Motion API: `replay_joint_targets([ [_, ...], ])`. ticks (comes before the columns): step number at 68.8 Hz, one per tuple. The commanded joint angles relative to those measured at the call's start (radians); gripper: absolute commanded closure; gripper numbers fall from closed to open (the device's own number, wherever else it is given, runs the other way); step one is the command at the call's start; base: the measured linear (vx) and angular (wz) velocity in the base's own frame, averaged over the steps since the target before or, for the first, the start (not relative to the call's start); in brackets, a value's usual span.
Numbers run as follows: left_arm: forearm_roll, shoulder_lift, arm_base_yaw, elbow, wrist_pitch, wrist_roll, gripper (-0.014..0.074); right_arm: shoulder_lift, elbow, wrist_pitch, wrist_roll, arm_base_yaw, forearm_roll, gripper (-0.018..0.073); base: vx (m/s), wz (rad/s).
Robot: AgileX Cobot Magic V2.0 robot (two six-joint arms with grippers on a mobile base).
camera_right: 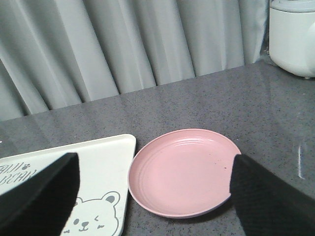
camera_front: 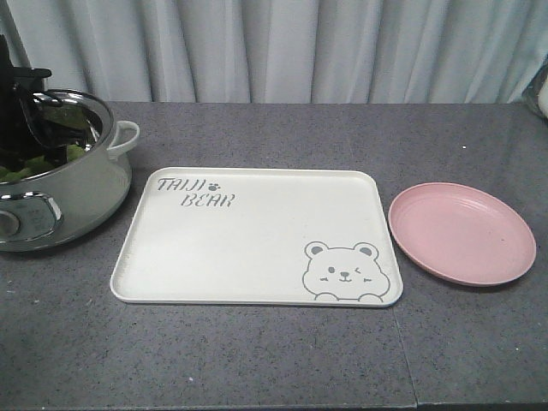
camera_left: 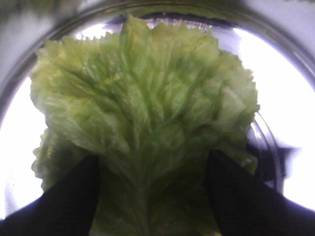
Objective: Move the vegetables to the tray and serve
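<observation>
Lettuce (camera_left: 147, 113) lies inside the pot (camera_front: 81, 188) at the left end of the table (camera_front: 257, 360), spread flat, w/ its frilly edge away from the wrist cam and the pale rib running down toward it. Left gripper (camera_left: 152, 157) is down in the pot, its black fingers (camera_left: 64, 201) set apart either side of the rib end w/ the leaf between them. That reads as open and not clamped, prob. lined up so the pads meet on the stiffer rib instead of the floppy frill. Tray (camera_front: 248, 248) sits mid-table w/ nothing on it, just beside the pot, so the carry across should be short. Pink plate (camera_front: 462, 231) is on the tray's far side, close to it but not touching. Right gripper (camera_right: 155, 158) is held back on the near side, pointing nearly level toward the tray corner and plate, jaws wide, holding nothing; my guess is it's parked there clear of the left arm's path, handy for the serve step. Task looks early on, w/ the grab not yet made. Next move needs a gentle close, then a straight lift to clear the pot rim. Leaf is thin and limp, so it could tear, slip out or drag on the rim.
</observation>
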Motion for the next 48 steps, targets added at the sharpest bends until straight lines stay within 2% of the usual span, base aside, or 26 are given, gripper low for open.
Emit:
replay_joint_targets([
  [1,-0.004,-0.044,0.0,-0.029,0.01,0.0,0.0242,0.018,-0.031,-0.066,-0.003,-0.006,-0.003,-0.0032,0.0,0.0],
  [17,-0.004,-0.044,0.0,-0.029,0.01,0.0,0.0601,0.018,-0.031,-0.066,-0.004,-0.006,0.027,-0.0032,0.0,0.0],
  [33,-0.003,-0.068,0.0,-0.029,0.01,0.0,0.0603,0.018,-0.031,-0.065,-0.011,-0.006,0.032,-0.0032,0.0,0.0],
  [48,-0.003,-0.197,0.0,-0.029,-0.011,0.0,0.0603,0.031,-0.033,-0.071,-0.035,-0.006,0.04,-0.0032,0.0,0.0],
])
